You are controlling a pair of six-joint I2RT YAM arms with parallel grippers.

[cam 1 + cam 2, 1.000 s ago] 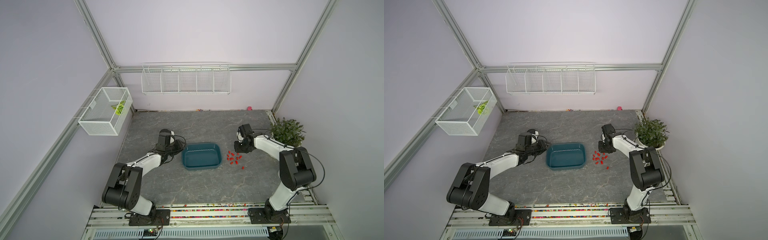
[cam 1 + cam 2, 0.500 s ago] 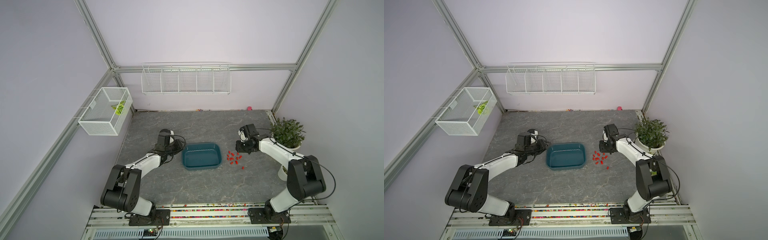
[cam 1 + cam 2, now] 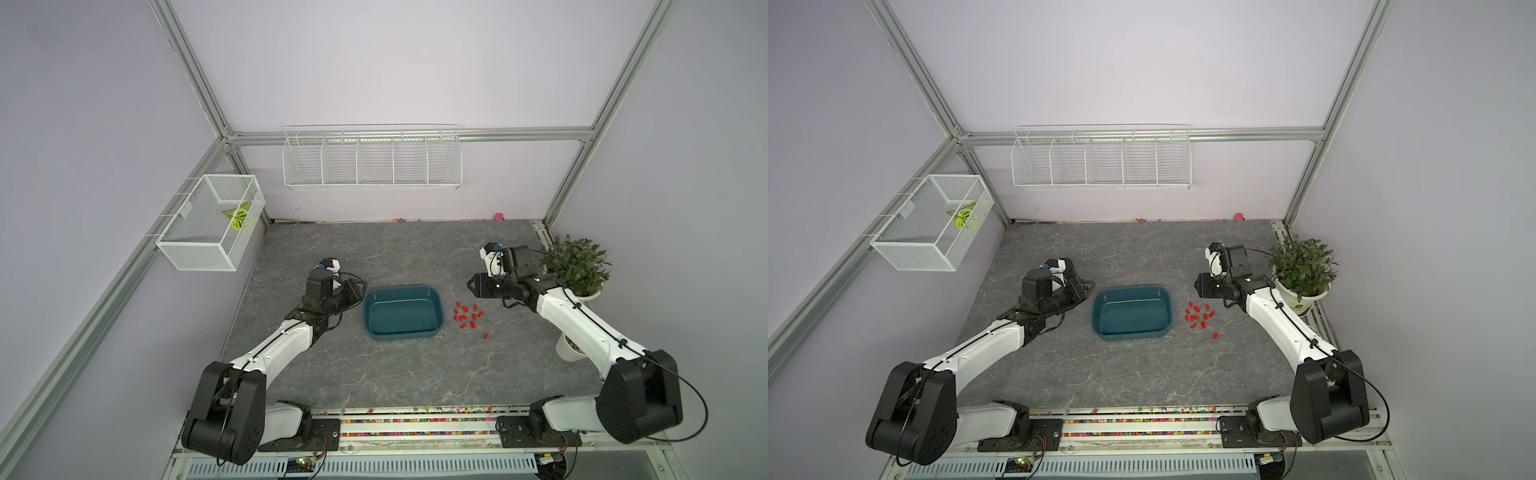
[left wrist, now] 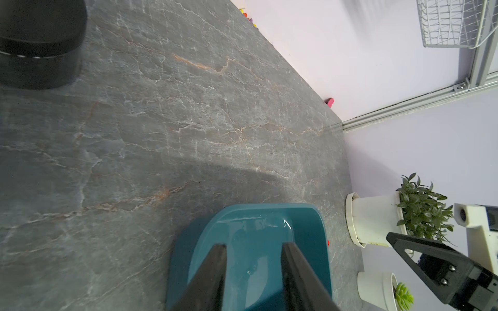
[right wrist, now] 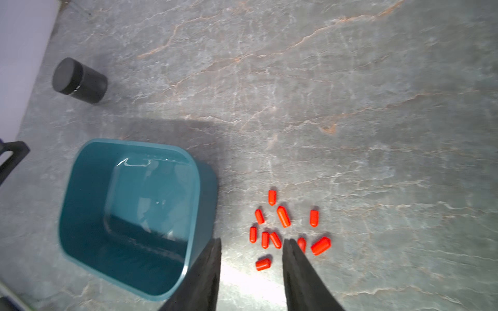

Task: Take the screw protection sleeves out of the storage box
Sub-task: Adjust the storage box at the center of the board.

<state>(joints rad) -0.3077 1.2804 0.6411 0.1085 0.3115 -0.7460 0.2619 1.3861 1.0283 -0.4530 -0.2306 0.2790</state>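
Note:
The storage box [image 3: 402, 288], a shallow teal tub, stands mid-table with nothing inside; both wrist views show it, the box [image 4: 320, 223] and the box [image 5: 134, 144]. Several red screw protection sleeves [image 3: 468, 316] lie loose on the table right of the box, in both top views [image 3: 1200, 316] and in the right wrist view [image 5: 283, 216]. My left gripper [image 3: 358, 291] hovers at the box's left end, open [image 4: 253, 246], nothing between its fingers. My right gripper [image 3: 471, 284] hangs just behind the sleeves, open [image 5: 252, 242] and holding nothing.
A potted plant [image 3: 573, 266] and a smaller white pot [image 3: 571, 345] stand along the right edge. A small black cup [image 5: 79, 80] sits beyond the box. Wire baskets [image 3: 372, 160] [image 3: 212, 224] hang on the walls. Coloured beads [image 3: 415, 419] line the front rail.
The right arm's elbow has swung out to the right and lower, while its gripper stays close to the sleeves. The left arm's elbow has swung out to the left and lower, while its gripper has risen a little.

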